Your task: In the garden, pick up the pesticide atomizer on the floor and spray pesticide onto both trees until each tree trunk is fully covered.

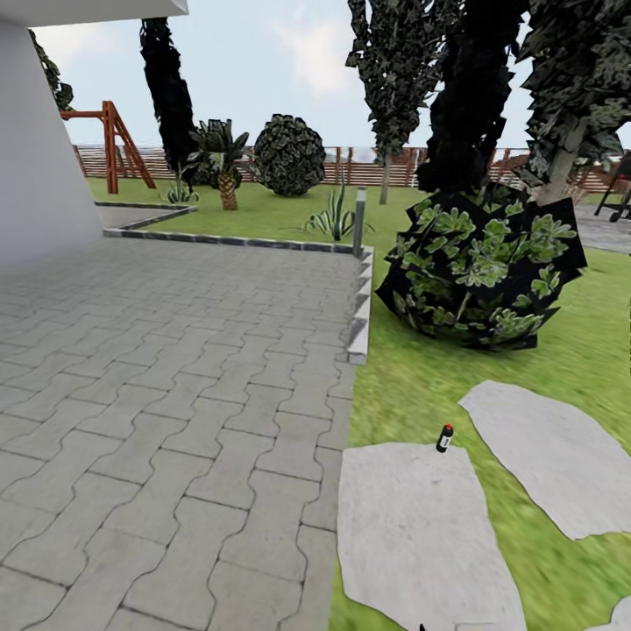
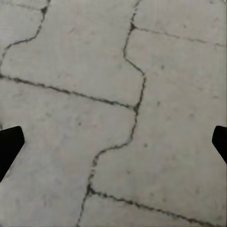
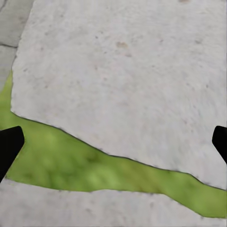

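Note:
The pesticide atomizer (image 1: pixel 445 436), a small dark bottle with a red cap, stands upright on the grass at the far edge of a grey stepping stone (image 1: pixel 412 526). A pale tree trunk (image 1: pixel 563 158) rises behind a leafy bush at the right, under dark foliage. In the left wrist view my left gripper (image 2: pixel 113 146) is open over patio pavers, with a dark fingertip (image 2: pixel 8 144) at each side of the picture. My right gripper (image 3: pixel 113 146) is open too, hanging over a stepping stone and a strip of grass, with nothing between its fingers (image 3: pixel 8 144).
A paved patio (image 1: pixel 158 394) spreads to the left, edged by a raised kerb (image 1: pixel 359 324). A big leafy bush (image 1: pixel 482 272) and a short lamp post (image 1: pixel 358 221) stand ahead. A white wall (image 1: pixel 35 149) is at far left. Behind are a fence (image 1: pixel 350 166), a swing frame (image 1: pixel 109 140) and a palm (image 1: pixel 227 171).

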Available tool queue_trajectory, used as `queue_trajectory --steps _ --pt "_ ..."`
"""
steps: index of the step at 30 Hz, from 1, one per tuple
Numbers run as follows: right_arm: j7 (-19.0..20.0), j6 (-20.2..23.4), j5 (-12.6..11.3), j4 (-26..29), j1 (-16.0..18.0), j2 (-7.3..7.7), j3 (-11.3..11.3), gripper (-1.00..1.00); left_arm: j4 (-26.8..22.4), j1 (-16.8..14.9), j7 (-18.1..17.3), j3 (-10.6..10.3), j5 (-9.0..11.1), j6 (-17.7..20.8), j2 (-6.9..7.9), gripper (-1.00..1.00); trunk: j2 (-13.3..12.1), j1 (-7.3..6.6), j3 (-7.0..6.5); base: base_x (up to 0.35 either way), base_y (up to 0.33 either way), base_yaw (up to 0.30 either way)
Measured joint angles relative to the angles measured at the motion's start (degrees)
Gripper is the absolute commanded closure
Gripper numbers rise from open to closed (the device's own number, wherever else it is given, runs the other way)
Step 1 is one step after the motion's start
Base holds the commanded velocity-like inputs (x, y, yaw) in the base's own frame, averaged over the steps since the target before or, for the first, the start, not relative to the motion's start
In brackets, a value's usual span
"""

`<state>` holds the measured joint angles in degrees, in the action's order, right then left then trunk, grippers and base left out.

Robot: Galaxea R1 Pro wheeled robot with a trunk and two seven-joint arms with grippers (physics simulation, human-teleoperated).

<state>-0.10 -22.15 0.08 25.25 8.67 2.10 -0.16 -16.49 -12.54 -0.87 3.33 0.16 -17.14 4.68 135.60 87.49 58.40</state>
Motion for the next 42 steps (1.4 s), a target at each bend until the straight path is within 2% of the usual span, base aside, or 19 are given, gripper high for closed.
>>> queue_trajectory --steps 42 --pt "-0.1 0.0 0.0 -0.1 0.0 0.0 0.0 -1.0 0.0 0.0 0.0 0.0 0.0 0.0 0.02 -1.0 0.0 0.0 -1.46 0.203 0.252 -0.235"
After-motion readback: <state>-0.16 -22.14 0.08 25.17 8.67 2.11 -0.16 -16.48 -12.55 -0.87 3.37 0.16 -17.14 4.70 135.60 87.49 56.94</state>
